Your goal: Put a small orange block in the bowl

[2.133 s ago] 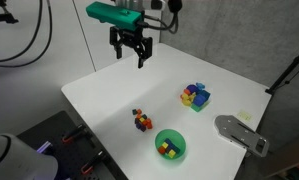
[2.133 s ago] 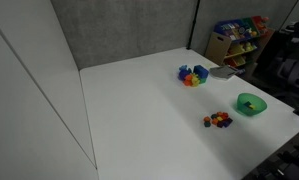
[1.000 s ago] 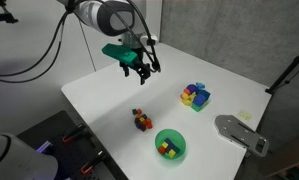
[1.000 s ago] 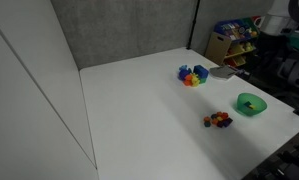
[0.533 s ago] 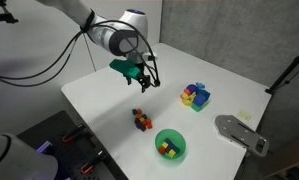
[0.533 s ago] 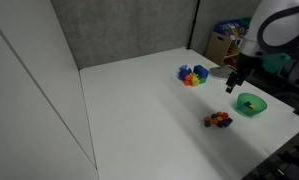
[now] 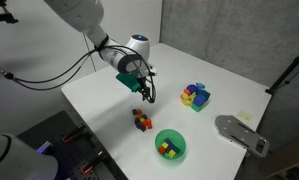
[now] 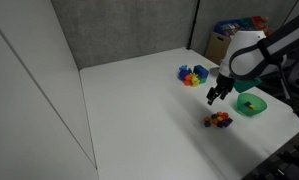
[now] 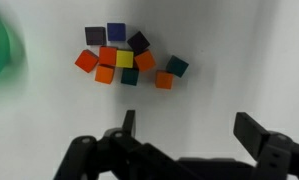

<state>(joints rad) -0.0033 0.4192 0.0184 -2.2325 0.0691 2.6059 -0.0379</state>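
**Colleague:** What's on your screens?

**Me:** A white table with my arm reaching over it. In an exterior view a grey flat object lies at one corner. Near it sits a stack of bigger blocks in blue, yellow, green and purple.

**Colleague:** And the containers?

**Me:** Just one, the green bowl, close to the table edge. I can see a few blocks in it, yellow and red plus something dark. In the wrist view the bowl is only a green blur at the left border.

**Colleague:** Where's your target?

**Me:** On the table, not in the bowl. A loose pile of small blocks lies near the bowl. Several of them are orange. The small orange block I'm watching sits at the pile's edge, touching a teal one.

**Colleague:** The claw?

**Me:** My gripper hangs above the table just beside the pile, fingers spread wide, nothing between them.
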